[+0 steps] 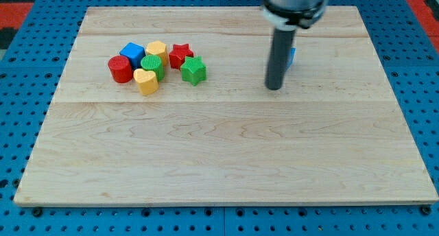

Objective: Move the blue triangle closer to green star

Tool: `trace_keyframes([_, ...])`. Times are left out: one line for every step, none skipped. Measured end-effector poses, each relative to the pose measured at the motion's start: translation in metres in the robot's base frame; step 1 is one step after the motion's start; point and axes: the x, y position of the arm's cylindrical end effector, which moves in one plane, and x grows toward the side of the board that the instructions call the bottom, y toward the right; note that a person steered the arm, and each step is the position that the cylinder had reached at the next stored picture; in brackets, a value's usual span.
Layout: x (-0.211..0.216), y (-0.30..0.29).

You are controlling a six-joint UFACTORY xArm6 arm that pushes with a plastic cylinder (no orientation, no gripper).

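Tip down on the counter, at 2 o'clock of the board's middle. No fingers here, a bare rod holding nothing. Blue triangle mostly hidden behind the rod, at 1 o'clock of the tip. Green star well apart at 9 o'clock, beside red star, edging a cluster of 7 blocks.

The rod hides nearly all of the blue triangle (only 1 sliver shows); the arm's upper part is cut off at the view's top.
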Motion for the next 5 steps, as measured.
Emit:
trace_keyframes([-0.004, 0.074])
trace_keyframes([-0.042, 0.117])
trace_keyframes([-0.092, 0.127])
trace_keyframes([-0.071, 0.086])
trace_keyframes([-0.035, 0.013])
